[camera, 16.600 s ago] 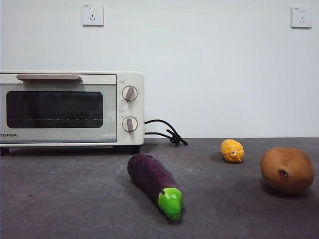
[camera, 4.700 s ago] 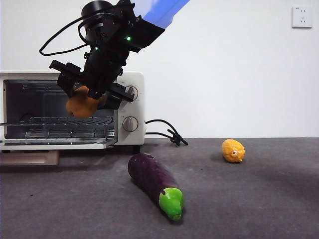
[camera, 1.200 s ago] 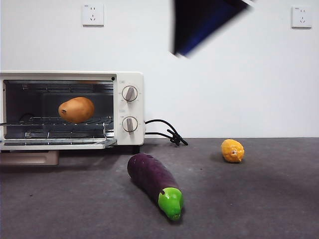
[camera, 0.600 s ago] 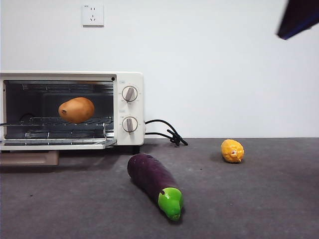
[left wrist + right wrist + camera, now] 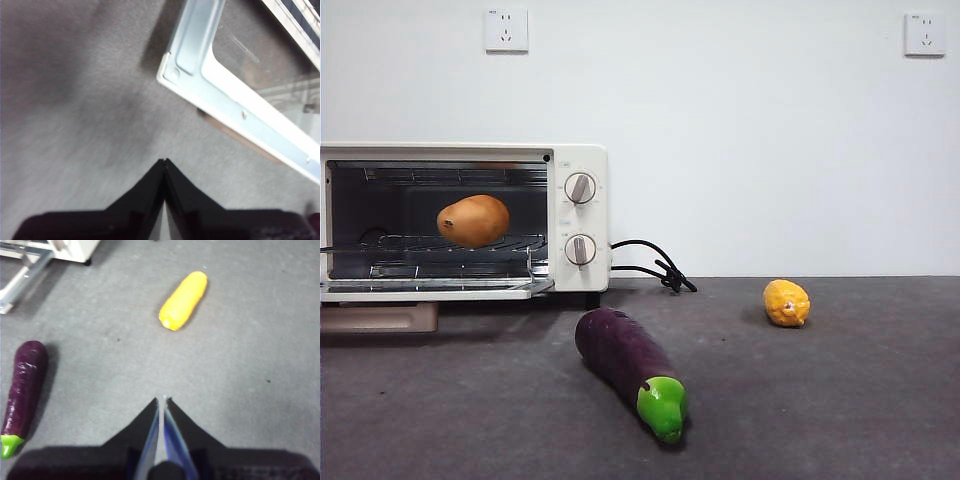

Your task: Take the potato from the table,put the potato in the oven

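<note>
Potato [image 5: 473,220] position: you see it lying on the wire rack inside the oven [image 5: 582,160], toward the right half of the cavity, with one narrow end pointing left. The oven door [image 5: 235,107] is folded down flat in front of the cavity, and its glass pane and pale metal frame show in the left wrist view just above the table [image 5: 820,400].

Left gripper [image 5: 164,162]: you find its two black jaws pressed together tip to tip, holding nothing, over bare table just beside the corner of the lowered door.

Right gripper [image 5: 163,399]: you find its jaws likewise closed against each other and empty, over open table between the eggplant [image 5: 628,366] and the yellow fruit [image 5: 786,302].

Neither arm appears in the front view.

Other items: the purple eggplant lies on the table in front of the oven's right end, its green tip toward the camera. The yellow fruit sits well to the right of it, nearer the wall. A black cord [image 5: 655,266] runs from the oven's right side onto the table. Two wall sockets [image 5: 506,30] are mounted high on the white wall
</note>
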Motion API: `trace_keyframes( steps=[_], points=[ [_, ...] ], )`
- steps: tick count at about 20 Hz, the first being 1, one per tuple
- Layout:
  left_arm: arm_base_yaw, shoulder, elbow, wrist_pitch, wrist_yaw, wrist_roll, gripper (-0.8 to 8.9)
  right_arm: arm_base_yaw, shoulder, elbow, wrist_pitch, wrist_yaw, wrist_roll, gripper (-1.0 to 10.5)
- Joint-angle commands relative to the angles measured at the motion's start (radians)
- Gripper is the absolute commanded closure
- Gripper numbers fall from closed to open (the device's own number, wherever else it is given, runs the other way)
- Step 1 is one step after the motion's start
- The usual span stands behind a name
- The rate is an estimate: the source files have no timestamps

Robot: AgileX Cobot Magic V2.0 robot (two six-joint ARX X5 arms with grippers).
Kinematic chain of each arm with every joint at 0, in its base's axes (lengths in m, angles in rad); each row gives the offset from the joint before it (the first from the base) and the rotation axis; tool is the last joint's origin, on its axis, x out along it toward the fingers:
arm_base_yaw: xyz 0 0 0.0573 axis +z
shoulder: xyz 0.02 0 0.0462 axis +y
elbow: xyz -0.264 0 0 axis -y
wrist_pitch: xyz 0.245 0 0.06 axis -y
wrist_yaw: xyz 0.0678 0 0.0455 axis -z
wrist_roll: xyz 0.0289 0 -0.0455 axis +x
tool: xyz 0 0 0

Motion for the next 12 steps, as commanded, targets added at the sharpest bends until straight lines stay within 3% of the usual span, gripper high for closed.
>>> trace_keyframes(
  steps=[1,12],
  points=[
    [0.013,0.089,-0.002,0.058,0.083,-0.044,8.23,-0.011,-0.001,-0.014,-0.003,-0.008,-0.010,9.2],
    [0.083,0.200,-0.001,0.261,0.164,-0.205,8.23,-0.010,0.000,-0.014,-0.005,-0.019,0.018,9.2]
  ],
)
